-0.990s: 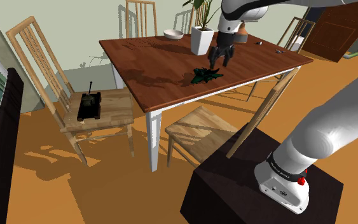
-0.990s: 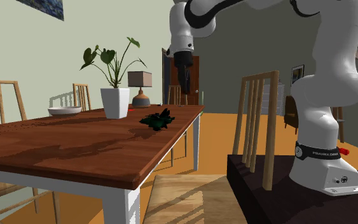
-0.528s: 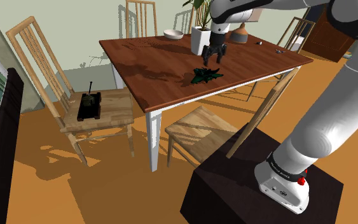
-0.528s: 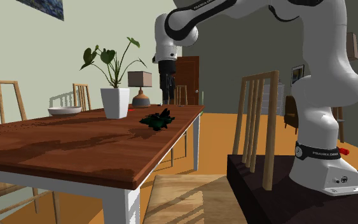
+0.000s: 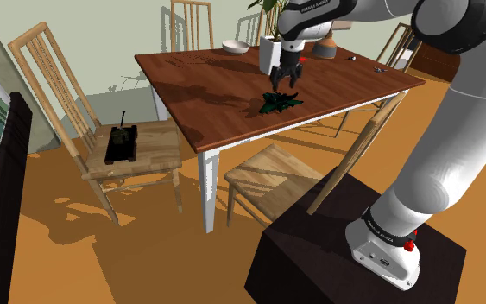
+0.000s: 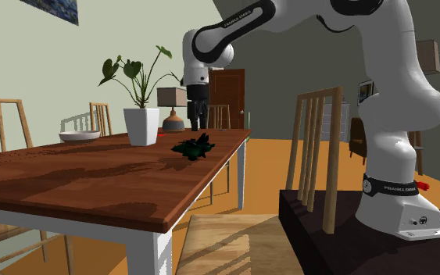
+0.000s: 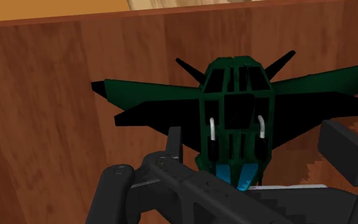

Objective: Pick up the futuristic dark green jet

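**Green jet lies untouched as the claw lines up above it**

Shoulder view: within the last second the claw (image 5: 283,85) has swung in from the right. It now hangs just above the jet (image 5: 277,102), which lies near the edge of the glossy brown wooden table (image 5: 206,86).

Second exterior view: the claw has slid left to stand over the jet, with a gap between them.

Wrist view: the claw is spread wide and holds nothing. The jet is flat and angular with swept wings, dark green with black panels and thin spikes at its far end.

Alignment looks done; a straight descent remains.
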### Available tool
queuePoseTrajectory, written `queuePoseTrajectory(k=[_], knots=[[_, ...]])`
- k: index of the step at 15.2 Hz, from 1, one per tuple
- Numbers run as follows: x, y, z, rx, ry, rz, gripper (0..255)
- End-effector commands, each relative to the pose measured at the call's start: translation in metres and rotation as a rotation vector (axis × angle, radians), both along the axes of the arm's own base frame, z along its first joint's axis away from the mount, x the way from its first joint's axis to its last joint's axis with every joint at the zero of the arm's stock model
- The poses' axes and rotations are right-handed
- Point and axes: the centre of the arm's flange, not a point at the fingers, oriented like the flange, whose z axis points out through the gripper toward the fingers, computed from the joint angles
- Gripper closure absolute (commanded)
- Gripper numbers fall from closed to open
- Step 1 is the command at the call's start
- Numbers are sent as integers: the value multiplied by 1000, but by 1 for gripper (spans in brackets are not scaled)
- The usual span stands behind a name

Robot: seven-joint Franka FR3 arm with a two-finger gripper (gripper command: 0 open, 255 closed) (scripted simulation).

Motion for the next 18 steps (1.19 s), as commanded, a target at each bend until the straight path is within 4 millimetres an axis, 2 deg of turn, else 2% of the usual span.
queuePoseTrajectory(k=[1,4,5,14,18], knots=[[1,1,-10,0,-1,0,0],[1,1,-18,0,-1,0,0],[1,1,-19,0,0,0,255],[1,1,-18,0,-1,0,255],[1,1,3,0,-1,0,255]])
